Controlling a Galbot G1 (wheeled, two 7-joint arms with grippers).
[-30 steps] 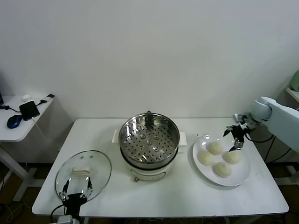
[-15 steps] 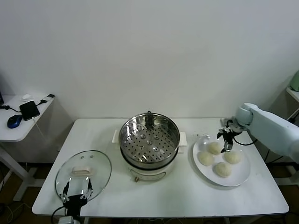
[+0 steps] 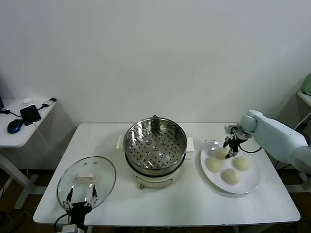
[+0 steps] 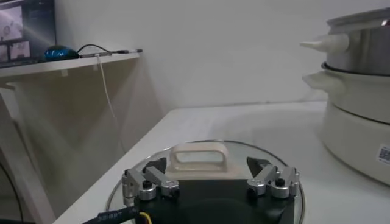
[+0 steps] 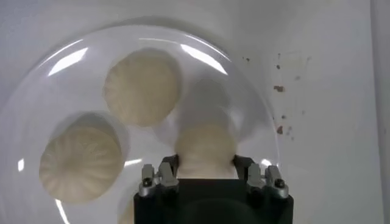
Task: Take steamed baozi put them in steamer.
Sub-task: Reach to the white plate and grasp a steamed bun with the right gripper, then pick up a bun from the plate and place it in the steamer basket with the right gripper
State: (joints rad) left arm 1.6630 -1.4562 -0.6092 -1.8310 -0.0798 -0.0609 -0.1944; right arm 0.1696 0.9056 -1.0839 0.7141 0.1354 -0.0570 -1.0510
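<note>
Four cream-white baozi lie on a white plate (image 3: 250, 182) to the right of the steamer (image 3: 155, 145), whose perforated tray is bare. My right gripper (image 3: 229, 147) is open and low over the far baozi (image 3: 222, 154). In the right wrist view this gripper (image 5: 205, 163) has one finger on each side of that baozi (image 5: 204, 143), which rests on the plate (image 5: 256, 122). The three other baozi (image 5: 142, 87) (image 5: 80, 163) lie nearer the table's front. My left gripper (image 3: 80, 201) is parked, open and empty, at the table's front left, by the glass lid.
The round glass lid (image 3: 99, 174) with a white handle (image 4: 198, 157) lies flat on the table (image 3: 170, 204), left of the steamer, right in front of the left gripper (image 4: 207, 167). A side table with a phone (image 3: 30, 114) stands at the far left.
My right gripper has moved left and a little down, from the plate's far right edge to over the far baozi. The left arm and the baozi have not moved.
</note>
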